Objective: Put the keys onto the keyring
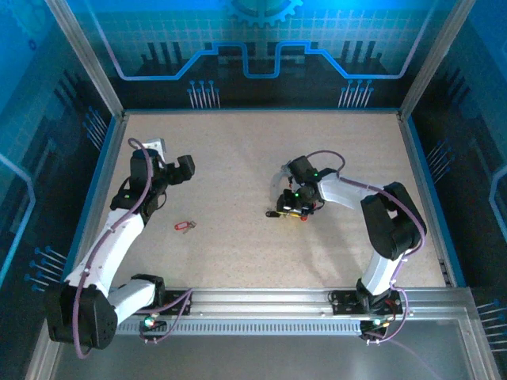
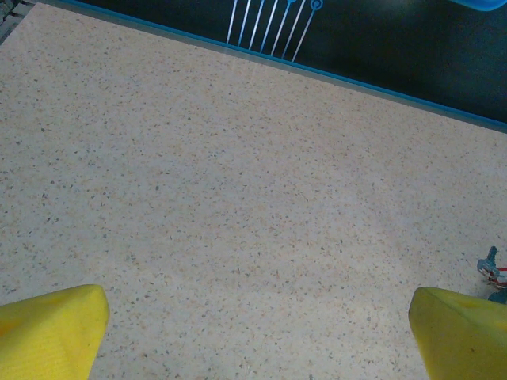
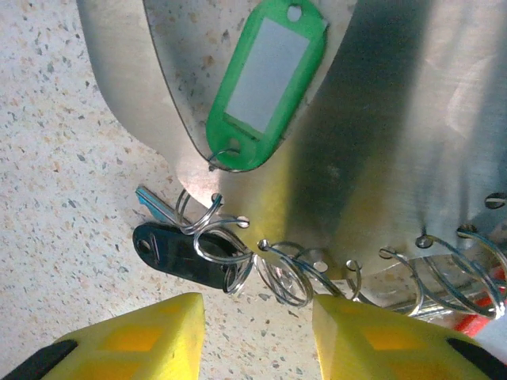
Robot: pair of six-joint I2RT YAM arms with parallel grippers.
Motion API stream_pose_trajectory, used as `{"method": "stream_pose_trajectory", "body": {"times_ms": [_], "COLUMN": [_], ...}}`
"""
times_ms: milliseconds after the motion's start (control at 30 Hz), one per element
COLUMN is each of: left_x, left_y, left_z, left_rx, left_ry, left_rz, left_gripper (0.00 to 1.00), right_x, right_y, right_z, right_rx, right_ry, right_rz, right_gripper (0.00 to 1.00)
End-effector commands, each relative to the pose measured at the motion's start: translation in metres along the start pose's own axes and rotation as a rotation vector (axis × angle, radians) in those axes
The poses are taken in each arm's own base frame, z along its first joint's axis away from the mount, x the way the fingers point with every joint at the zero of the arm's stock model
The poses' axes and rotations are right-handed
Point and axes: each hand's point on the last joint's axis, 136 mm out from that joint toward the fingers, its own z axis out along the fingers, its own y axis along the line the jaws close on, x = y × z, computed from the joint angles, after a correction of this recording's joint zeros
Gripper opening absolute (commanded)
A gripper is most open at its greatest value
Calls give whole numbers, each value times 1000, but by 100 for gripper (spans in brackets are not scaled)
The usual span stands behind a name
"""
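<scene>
A key with a red tag (image 1: 184, 226) lies alone on the table, in front of my left gripper (image 1: 188, 166). That gripper (image 2: 257, 317) hangs open over bare table. My right gripper (image 1: 287, 204) sits over a small cluster at mid-table. In the right wrist view its yellow fingers (image 3: 158, 332) stand apart, so the gripper (image 3: 257, 317) is open with only table between them. Just beyond lie the keyring's silver wire rings (image 3: 285, 269), threaded through holes in a shiny metal plate (image 3: 380, 158). A key (image 3: 154, 204) with a black tag (image 3: 182, 253) and a green tag (image 3: 265, 83) hang on the rings.
A red piece (image 3: 479, 324) pokes out under the plate at the lower right. A small teal and red bit (image 2: 491, 269) shows at the right edge of the left wrist view. Blue walls (image 1: 261, 55) ring the speckled table (image 1: 238, 150).
</scene>
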Motion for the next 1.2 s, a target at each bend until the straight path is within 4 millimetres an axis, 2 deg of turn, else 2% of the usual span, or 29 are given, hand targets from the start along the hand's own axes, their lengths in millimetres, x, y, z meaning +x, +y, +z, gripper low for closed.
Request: {"method": "stream_pose_trajectory", "body": {"times_ms": [0, 100, 200, 333, 433, 567, 700, 833, 1167], "left_x": [0, 1, 0, 0, 0, -1, 0, -1, -2], "left_y": [-1, -2, -1, -1, -1, -2, -2, -1, -2], "left_z": [1, 2, 1, 0, 0, 0, 0, -2, -1], "left_rx": [10, 13, 9, 9, 12, 15, 15, 11, 16], "left_ry": [-7, -3, -7, -10, -9, -10, -8, -14, -15], "left_rz": [-7, -7, -5, -6, -7, -7, -7, -7, -7], "left_gripper": [99, 99, 99, 99, 99, 99, 99, 99, 99], "right_x": [7, 4, 3, 4, 2, 1, -4, -7, -12], "right_y": [-16, -16, -16, -12, -9, -9, -9, -7, -5], "right_z": [9, 12, 11, 10, 8, 9, 12, 9, 2], "right_rx": [22, 16, 13, -14, -38, -40, -42, -49, -67], "right_ry": [19, 14, 8, -6, -25, -38, -50, -69, -134], "right_rz": [5, -3, -5, -13, -21, -22, -25, -32, -46], "right_gripper": [41, 36, 37, 47, 47, 43, 31, 26, 20]}}
